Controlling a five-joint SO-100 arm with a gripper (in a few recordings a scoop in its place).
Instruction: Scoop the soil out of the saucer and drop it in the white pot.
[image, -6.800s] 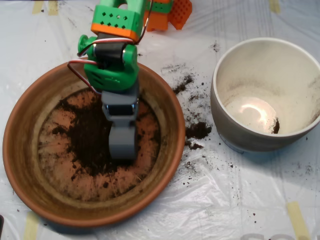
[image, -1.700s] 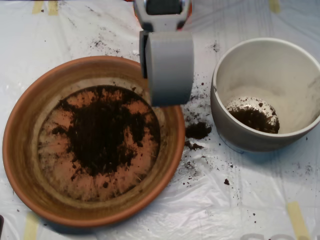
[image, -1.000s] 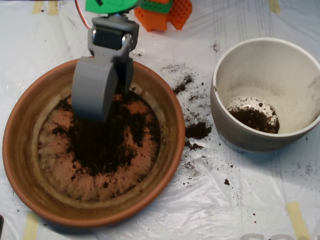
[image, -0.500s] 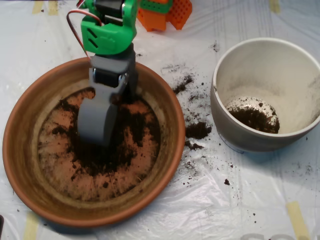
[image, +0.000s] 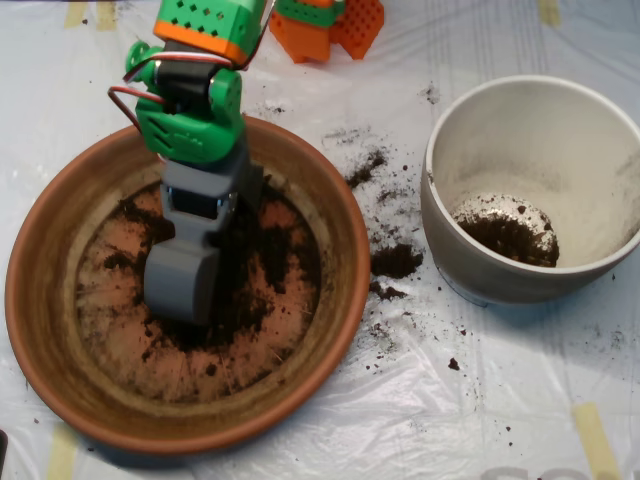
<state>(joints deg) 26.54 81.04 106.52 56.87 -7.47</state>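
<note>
The grey scoop (image: 182, 285) sits low inside the saucer (image: 60, 330), left of the dish centre, with its rounded shell pressed into the left part of the soil (image: 255, 262). Its two shells are still wide open; whether soil is held inside cannot be told. The green and orange arm (image: 190, 110) reaches down from the top edge, crossing the saucer's upper rim.

The soil lies as a dark irregular patch on the flat floor of the saucer, thickest in the middle and thinning to fine crumbs toward the lower floor. Bare terracotta shows around the patch on all sides.

The white pot (image: 470, 265) stands to the right of the saucer, near it but not touching. A small heap of potted soil (image: 508, 238) rests on its bottom, toward the lower side.

Spilled crumbs (image: 396, 261) lie on the white plastic sheet (image: 400, 420) between the saucer and the pot, with further scatter above and below that clump.
</note>
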